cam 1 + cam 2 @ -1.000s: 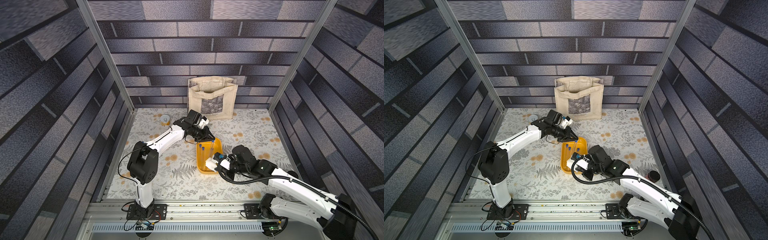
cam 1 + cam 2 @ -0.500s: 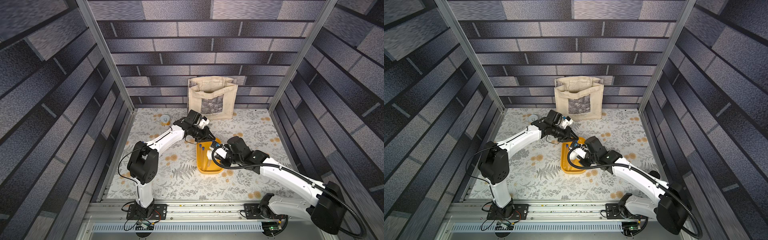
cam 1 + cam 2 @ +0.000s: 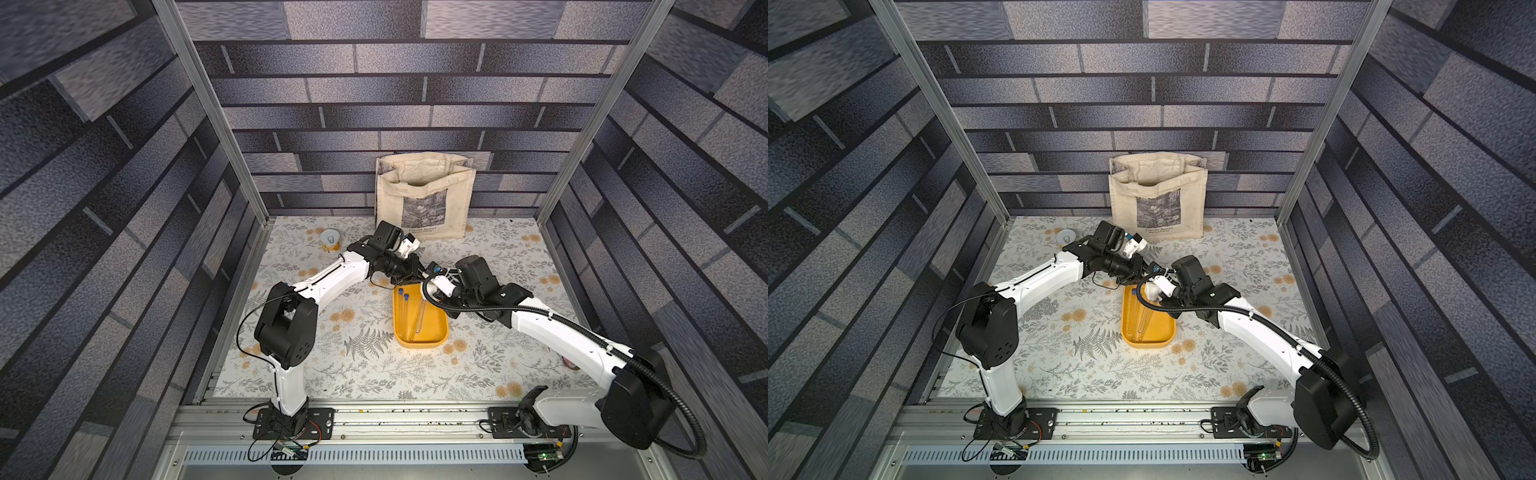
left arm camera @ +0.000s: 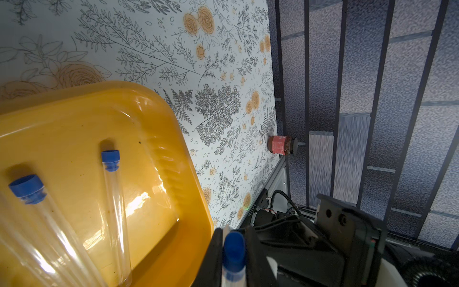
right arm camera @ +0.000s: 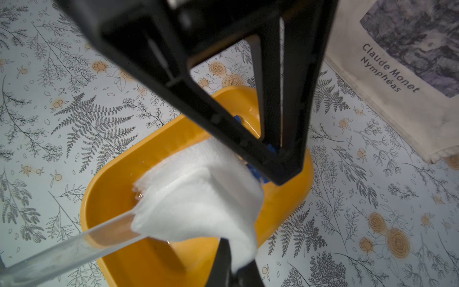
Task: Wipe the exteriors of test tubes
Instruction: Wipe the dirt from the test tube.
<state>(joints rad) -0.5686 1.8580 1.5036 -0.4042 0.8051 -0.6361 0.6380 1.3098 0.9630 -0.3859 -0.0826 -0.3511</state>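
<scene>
I am holding one test tube (image 5: 74, 246) in the air above the far end of the yellow tray (image 3: 420, 343), w/ both arms meeting there. The L gripper (image 4: 233, 257) is clenched on the end w/ the blue cap (image 4: 233, 246). The R gripper (image 5: 234, 264) is pinching the white gauze cloth (image 5: 198, 193), which is lying folded over the tube close to the cap. The clear body is sticking out bare from under the cloth. The other test tubes (image 4: 114, 198) are lying in the tray, caps toward the tote bag (image 3: 424, 195).

In my judgement I am at the wiping stroke itself. To do it well, I am planning to slide the R gripper along the tube axis, from the cap side to the round end. Not sideways, bc a side push can lever the tube out of the L grip or pop the cap. The cloth is looking only draped, so prob. it is touching one side. I think a turn of the L wrist btw strokes is needed to reach all around. I am aiming for light pressure, as the tube is thin and maybe glass. I cannot tell if the cloth is wrapping fully underneath.
</scene>
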